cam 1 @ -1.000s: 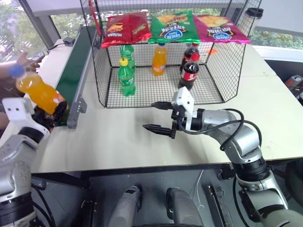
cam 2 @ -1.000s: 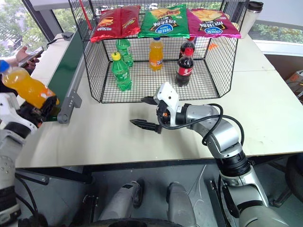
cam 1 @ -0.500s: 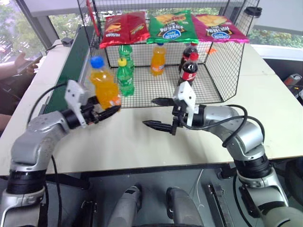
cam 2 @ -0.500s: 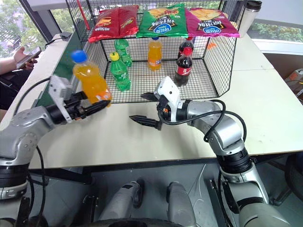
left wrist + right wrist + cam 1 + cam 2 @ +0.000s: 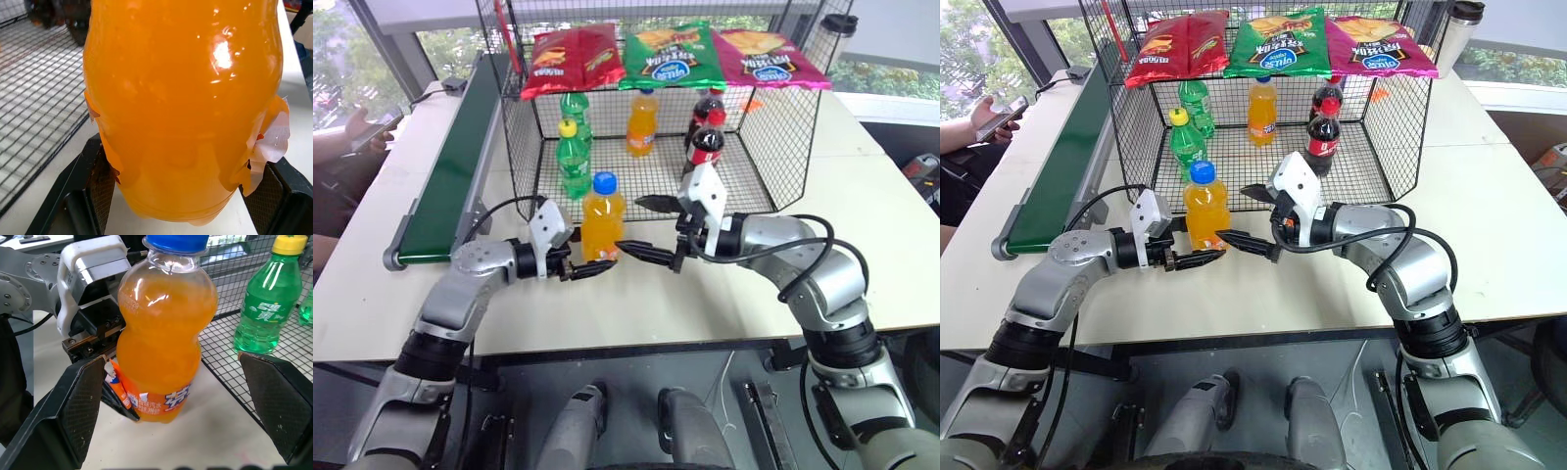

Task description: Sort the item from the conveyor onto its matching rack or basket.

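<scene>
Orange soda bottle [image 5: 602, 219], blue-capped, upright above the white table [image 5: 862, 225], just in front of the open side of the black wire-mesh cage basket [image 5: 783, 127]. Left gripper [image 5: 589, 268] clamped on the bottle's lower body at the torn label, fingers [image 5: 93, 186] pressed to either side. Right gripper [image 5: 648, 229] spread wide, one finger beside the bottle's base, the other farther back near the basket, neither clearly touching. Inside the basket: two green soda bottles [image 5: 574, 157], a second orange soda bottle [image 5: 642, 123], two cola bottles [image 5: 707, 149]. On the basket's top shelf: three snack bags [image 5: 671, 54]. Dark green conveyor [image 5: 450, 181] along the table's left, well apart from the held bottle.
</scene>
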Controlling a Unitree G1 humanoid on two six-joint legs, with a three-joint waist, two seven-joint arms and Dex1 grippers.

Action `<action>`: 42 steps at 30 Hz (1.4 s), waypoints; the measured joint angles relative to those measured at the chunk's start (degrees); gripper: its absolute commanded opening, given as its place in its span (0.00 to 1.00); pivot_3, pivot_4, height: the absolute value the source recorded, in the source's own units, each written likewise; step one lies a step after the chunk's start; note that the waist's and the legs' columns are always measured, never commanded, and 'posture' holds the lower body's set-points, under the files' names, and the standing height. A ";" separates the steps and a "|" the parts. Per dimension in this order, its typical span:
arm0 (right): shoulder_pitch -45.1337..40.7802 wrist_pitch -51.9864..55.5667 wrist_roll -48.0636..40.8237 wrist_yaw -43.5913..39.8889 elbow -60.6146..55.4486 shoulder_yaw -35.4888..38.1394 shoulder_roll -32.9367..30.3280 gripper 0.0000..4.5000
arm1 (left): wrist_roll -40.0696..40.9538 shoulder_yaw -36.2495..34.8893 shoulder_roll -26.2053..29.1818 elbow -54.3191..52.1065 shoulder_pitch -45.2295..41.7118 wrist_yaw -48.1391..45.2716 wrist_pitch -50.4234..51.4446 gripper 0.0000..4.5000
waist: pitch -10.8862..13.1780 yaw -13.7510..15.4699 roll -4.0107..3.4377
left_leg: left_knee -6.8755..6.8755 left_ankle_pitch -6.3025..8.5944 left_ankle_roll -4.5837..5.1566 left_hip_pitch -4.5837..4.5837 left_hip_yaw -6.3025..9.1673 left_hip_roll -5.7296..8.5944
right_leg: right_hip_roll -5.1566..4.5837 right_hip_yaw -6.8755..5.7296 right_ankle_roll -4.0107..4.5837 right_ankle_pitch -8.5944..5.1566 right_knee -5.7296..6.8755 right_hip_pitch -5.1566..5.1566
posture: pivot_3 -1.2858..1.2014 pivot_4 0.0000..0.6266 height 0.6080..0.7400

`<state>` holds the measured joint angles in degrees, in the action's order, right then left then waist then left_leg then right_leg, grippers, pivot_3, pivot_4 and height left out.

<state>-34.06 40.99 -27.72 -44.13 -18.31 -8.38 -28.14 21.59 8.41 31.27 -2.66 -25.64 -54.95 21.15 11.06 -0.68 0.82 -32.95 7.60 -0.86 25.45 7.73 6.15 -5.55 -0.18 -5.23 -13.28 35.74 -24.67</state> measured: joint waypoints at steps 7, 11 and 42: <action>-0.07 0.34 -0.03 0.83 0.00 0.00 0.02 1.00 | -1.79 1.82 -1.94 0.43 -0.04 -1.42 -0.92 0.65 | 0.00 -0.03 0.00 | -0.02 -0.01 0.01 -0.01 0.00 0.00 | 0.01 0.00 -0.01 0.00 0.07 0.00 | 0.52 0.24 0.99; -0.64 0.35 -0.03 1.11 0.00 0.00 0.16 1.00 | -2.41 1.96 -3.34 0.45 -0.16 -1.43 -1.01 0.65 | 0.00 -0.02 0.00 | -0.04 -0.01 0.02 -0.01 0.00 0.00 | 0.01 0.00 -0.01 0.00 0.07 0.01 | 0.52 0.24 0.99; -2.79 -0.78 2.23 1.16 3.33 -0.90 2.37 0.57 | -3.46 1.13 -7.10 1.68 -4.09 1.38 0.60 0.98 | 0.00 -0.03 0.00 | -0.17 -0.08 0.12 -0.06 0.00 0.02 | 0.05 -0.01 -0.18 0.10 0.28 0.01 | 0.52 0.24 0.99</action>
<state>-36.86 40.21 -25.49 -42.96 -14.99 -9.28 -25.77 18.13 9.54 24.17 -0.99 -29.73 -53.57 21.75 11.06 -0.71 0.82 -33.11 7.52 -0.74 25.39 7.73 6.17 -5.50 -0.18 -5.41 -13.18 36.02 -24.66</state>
